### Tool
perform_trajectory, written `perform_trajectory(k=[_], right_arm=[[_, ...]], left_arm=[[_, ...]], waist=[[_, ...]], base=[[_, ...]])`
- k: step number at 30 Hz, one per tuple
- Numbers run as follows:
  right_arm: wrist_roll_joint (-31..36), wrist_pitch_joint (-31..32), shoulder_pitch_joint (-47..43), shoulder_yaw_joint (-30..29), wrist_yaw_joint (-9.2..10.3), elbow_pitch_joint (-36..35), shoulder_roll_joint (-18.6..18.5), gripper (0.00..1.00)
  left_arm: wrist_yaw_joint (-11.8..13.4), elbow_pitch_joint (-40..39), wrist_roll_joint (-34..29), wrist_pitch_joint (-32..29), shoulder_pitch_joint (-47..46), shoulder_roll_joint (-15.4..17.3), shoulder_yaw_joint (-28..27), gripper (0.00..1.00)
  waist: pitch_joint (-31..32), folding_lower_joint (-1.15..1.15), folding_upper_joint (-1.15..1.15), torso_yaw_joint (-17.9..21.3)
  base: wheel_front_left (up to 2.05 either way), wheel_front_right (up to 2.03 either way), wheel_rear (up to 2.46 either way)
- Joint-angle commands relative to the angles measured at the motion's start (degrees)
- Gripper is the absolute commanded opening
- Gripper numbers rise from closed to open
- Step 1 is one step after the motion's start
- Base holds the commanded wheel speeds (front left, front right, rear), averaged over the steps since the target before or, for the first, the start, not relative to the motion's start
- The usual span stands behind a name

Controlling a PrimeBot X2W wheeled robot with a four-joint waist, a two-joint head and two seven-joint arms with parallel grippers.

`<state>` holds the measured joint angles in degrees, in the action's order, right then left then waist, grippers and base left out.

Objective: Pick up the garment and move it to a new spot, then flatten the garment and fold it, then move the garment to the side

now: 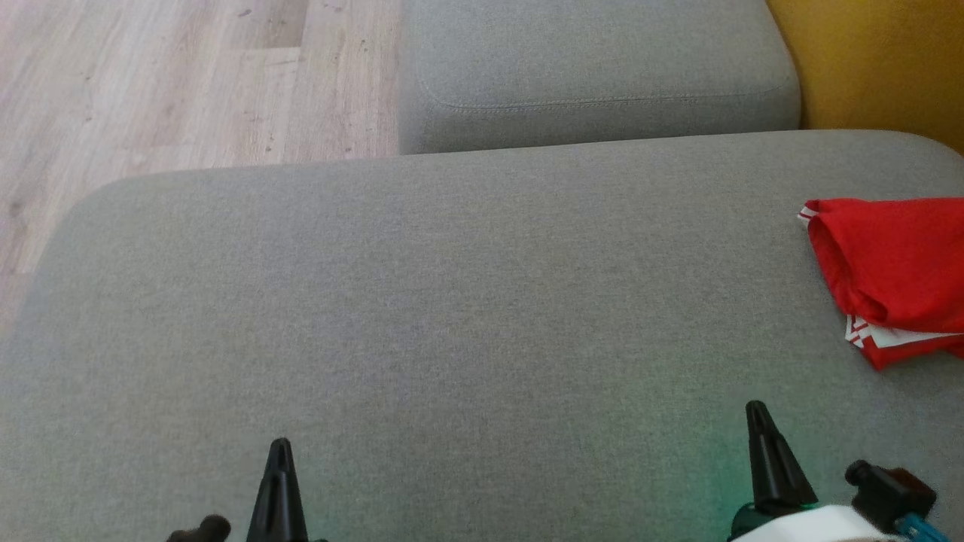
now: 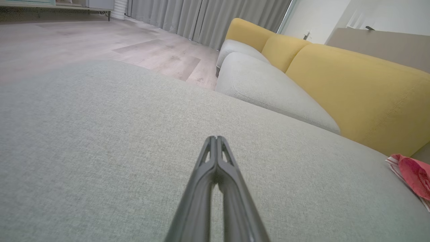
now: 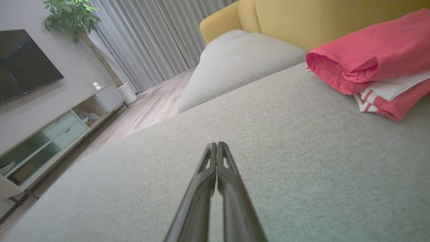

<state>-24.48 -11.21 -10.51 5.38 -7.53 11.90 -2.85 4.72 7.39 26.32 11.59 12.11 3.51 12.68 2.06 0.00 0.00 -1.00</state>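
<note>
A red garment [image 1: 892,263] with white stripes lies folded in a bundle at the right edge of the grey sofa seat [image 1: 452,301]; it also appears in the right wrist view [image 3: 373,57] and at the far right of the left wrist view [image 2: 415,174]. My left gripper [image 1: 279,446] is at the lower left of the head view, fingers pressed together and empty [image 2: 216,138]. My right gripper [image 1: 755,408] sits at the lower right, shut and empty [image 3: 216,144], below and left of the garment, apart from it.
A second grey cushion [image 1: 595,68] lies beyond the seat, with yellow backrests [image 1: 874,60] to the right. Wooden floor [image 1: 173,83] lies past the seat's left edge. A TV unit [image 3: 50,134], a plant [image 3: 75,16] and curtains [image 3: 151,37] stand further off.
</note>
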Motion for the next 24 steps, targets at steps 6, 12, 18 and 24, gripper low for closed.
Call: perform_trajectory(k=[6, 12, 18, 24], right_arm=[[-5.5, 0.9, 3.9, -0.5, 0.01, -1.4, -1.1, 0.00], [-9.7, 1.8, 4.7, -0.9, 0.01, -1.2, -1.3, 0.00], [-14.0, 2.6, 5.5, -1.4, 0.02, -1.0, -1.4, 0.00], [-18.2, 3.5, 6.3, -1.9, 0.02, -0.8, -1.5, 0.00]], left_arm=[[-1.0, -0.9, 5.2, -1.0, -3.6, 0.8, -1.9, 0.00], [-1.7, -0.5, 9.4, -1.8, -4.5, 0.9, -2.7, 0.00], [-2.5, -0.1, 13.5, -2.7, -5.4, 1.0, -3.5, 0.00], [-3.2, 0.4, 17.6, -3.6, -6.4, 1.1, -4.4, 0.00]], waist=[[-0.1, 0.00, 0.00, 0.1], [-0.3, 0.00, 0.00, 0.1], [-0.4, 0.00, 0.00, 0.2], [-0.6, 0.00, 0.00, 0.2]], base=[[0.00, 0.00, 0.00], [0.00, 0.00, 0.00], [0.00, 0.00, 0.00], [0.00, 0.00, 0.00]])
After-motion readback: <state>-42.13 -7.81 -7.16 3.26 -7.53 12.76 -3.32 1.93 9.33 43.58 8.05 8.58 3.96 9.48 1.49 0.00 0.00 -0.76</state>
